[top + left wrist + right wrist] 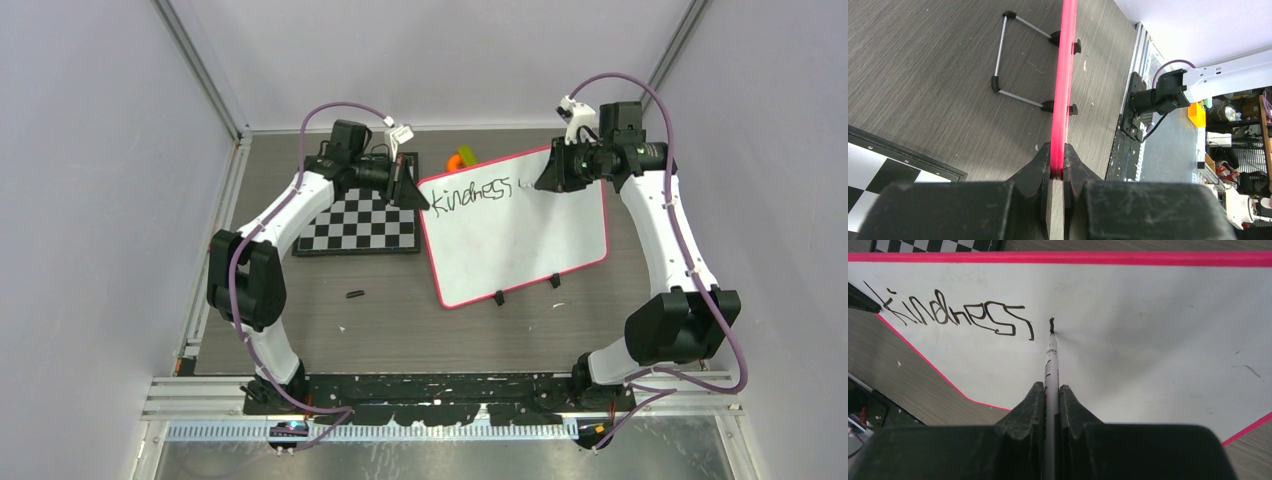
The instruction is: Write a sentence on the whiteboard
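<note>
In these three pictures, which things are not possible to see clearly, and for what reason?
1. Top view: the orange and green thing is partly hidden behind the whiteboard; unidentifiable.
2. Top view: the small black item is too small to name.
3. Left wrist view: the whiteboard shows edge-on in the left pincer, so its face is hidden.
4. Right wrist view: the right pincer covers most of the marker.

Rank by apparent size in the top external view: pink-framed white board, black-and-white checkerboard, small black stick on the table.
1. pink-framed whiteboard
2. black-and-white checkerboard, partly hidden
3. small black stick
</note>
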`<state>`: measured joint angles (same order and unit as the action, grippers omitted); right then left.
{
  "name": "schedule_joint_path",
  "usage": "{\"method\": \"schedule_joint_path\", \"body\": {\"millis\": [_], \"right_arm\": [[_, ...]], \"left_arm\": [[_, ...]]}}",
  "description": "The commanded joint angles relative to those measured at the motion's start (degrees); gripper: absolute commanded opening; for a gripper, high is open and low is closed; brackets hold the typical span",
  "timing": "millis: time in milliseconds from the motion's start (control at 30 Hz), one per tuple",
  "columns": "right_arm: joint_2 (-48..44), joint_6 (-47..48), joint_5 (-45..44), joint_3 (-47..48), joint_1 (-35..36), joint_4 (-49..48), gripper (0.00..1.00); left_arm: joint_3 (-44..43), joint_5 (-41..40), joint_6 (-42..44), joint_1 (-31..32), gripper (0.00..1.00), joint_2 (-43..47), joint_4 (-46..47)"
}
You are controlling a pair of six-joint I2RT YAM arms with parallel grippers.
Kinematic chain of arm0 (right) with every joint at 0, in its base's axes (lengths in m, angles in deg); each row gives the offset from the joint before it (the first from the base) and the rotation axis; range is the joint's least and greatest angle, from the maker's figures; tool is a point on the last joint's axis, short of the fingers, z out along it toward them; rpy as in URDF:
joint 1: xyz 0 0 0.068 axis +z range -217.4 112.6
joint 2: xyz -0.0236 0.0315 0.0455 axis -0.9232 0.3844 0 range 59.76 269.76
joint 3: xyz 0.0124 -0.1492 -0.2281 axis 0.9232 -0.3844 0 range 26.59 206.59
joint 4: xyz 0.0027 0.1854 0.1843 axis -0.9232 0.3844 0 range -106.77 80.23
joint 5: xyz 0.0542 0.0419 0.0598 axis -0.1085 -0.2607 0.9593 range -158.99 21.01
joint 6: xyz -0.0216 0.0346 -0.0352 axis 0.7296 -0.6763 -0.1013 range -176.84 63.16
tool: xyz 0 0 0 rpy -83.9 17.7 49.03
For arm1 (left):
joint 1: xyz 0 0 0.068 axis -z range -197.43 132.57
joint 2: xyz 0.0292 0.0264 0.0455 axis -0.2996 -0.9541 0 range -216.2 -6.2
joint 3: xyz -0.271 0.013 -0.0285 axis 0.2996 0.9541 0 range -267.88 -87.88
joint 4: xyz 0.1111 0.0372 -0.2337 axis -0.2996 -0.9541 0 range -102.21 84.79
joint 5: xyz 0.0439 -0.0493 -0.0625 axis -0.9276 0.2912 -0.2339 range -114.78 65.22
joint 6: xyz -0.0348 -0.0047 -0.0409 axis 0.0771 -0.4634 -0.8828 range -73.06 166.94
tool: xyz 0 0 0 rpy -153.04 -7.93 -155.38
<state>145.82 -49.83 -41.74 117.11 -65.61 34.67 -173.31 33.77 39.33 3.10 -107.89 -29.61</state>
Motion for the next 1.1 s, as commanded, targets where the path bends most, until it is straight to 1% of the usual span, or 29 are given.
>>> {"method": "schedule_joint_path", "body": {"millis": [0, 167, 500, 667, 867, 1067], "right_arm": [[-2.3, -0.9, -1.7, -3.3, 0.4, -2.7, 0.00], [-4.3, -1.3, -1.7, -5.1, 0.7, -2.8, 0.00], [-4.1, -2.8, -1.0, 2.6, 1.0, -2.0, 0.00], [-2.2, -3.4, -2.8, 4.7, 1.0, -2.8, 0.00], [-0.1, -2.9, -3.0, 4.8, 1.0, -3.2, 0.00], [-0.1, -2.1, -3.7, 3.4, 1.0, -3.2, 0.00]], "left_arm": [[-1.4, 0.6, 2.1, 0.6, 0.00, 0.4, -1.6], [-1.4, 0.7, 2.0, 0.7, 0.00, 0.3, -1.6], [-1.1, 0.6, 2.0, 0.9, 0.00, 0.7, -1.5], [-1.3, 0.6, 1.9, 0.9, 0.00, 0.7, -1.5], [-1.3, 0.5, 1.9, 0.9, 0.00, 0.7, -1.4], [-1.0, 0.6, 1.9, 1.0, 0.00, 0.5, -1.3]]}}
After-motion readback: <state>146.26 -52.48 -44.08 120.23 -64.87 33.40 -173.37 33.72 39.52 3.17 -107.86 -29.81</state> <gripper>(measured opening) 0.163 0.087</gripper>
